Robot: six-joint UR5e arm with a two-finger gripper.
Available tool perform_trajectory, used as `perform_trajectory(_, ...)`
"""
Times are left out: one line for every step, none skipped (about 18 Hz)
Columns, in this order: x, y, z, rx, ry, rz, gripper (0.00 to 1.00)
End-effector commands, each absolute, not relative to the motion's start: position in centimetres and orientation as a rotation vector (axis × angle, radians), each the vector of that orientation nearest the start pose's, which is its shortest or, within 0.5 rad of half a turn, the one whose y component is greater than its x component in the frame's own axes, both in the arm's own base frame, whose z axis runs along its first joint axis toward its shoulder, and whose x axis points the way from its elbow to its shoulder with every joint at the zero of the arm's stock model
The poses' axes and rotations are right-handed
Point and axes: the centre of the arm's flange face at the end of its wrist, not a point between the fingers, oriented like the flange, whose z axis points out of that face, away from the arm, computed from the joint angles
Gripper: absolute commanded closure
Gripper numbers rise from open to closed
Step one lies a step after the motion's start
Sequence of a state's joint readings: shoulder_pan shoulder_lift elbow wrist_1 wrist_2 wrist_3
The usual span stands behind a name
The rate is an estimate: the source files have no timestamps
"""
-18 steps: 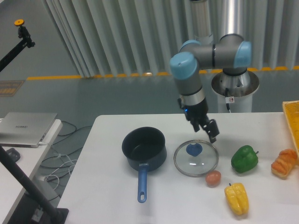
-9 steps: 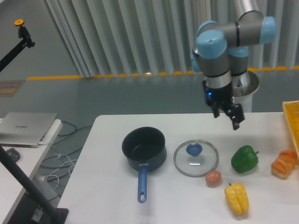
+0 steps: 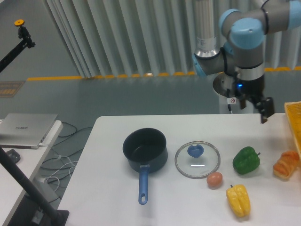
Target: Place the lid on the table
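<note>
The lid (image 3: 197, 159) lies flat on the counter (image 3: 108, 188), right of the saucepan (image 3: 145, 149), so my claw (image 3: 263, 108) hangs empty far right; its spread I cannot tell.

Blue saucepan (image 3: 145, 150), green pepper (image 3: 246, 160), yellow pepper (image 3: 238, 200), perhaps an egg (image 3: 214, 179)

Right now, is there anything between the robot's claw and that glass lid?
Nothing visible. The gripper hangs in the air up at the right; the lid lies flat on the table, beside the pan. The green pepper and egg sit to the lid's right, low, not blocking.
</note>
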State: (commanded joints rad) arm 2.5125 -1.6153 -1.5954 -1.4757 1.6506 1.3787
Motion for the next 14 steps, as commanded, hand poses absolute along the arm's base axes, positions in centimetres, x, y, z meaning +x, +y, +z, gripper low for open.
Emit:
perform_trajectory(-34.7, 39.8, 46.5, -3.119, 0.726, 0.083, 0.01)
perform_trajectory(-35.3, 39.3, 46.5, -3.109, 0.750, 0.066, 0.01)
perform_trajectory(-35.7, 38.9, 46.6, -3.092, 0.768, 0.056, 0.01)
perform_trajectory(-36.2, 38.6, 46.5, -3.081, 0.783, 0.046, 0.01)
perform_trajectory(-36.6, 38.3, 46.4, -3.076, 0.798, 0.042, 0.01)
perform_trajectory(-36.8, 38.3, 46.1, -3.073, 0.817, 0.032, 0.01)
perform_trajectory(-37.0, 38.2, 46.0, -3.069, 0.834, 0.031, 0.01)
perform_trajectory(-37.2, 38.1, 46.0, -3.068, 0.839, 0.029, 0.01)
perform_trajectory(-37.5, 37.9, 45.9, -3.070, 0.834, 0.026, 0.01)
perform_trajectory(-37.5, 37.8, 45.9, -3.068, 0.836, 0.025, 0.01)
perform_trajectory(-37.5, 37.8, 45.9, -3.068, 0.836, 0.027, 0.01)
perform_trajectory(-37.6, 37.8, 45.8, -3.068, 0.836, 0.025, 0.01)
perform_trajectory(-37.6, 37.9, 45.8, -3.068, 0.836, 0.027, 0.01)
perform_trajectory(-37.6, 37.8, 45.9, -3.068, 0.834, 0.030, 0.01)
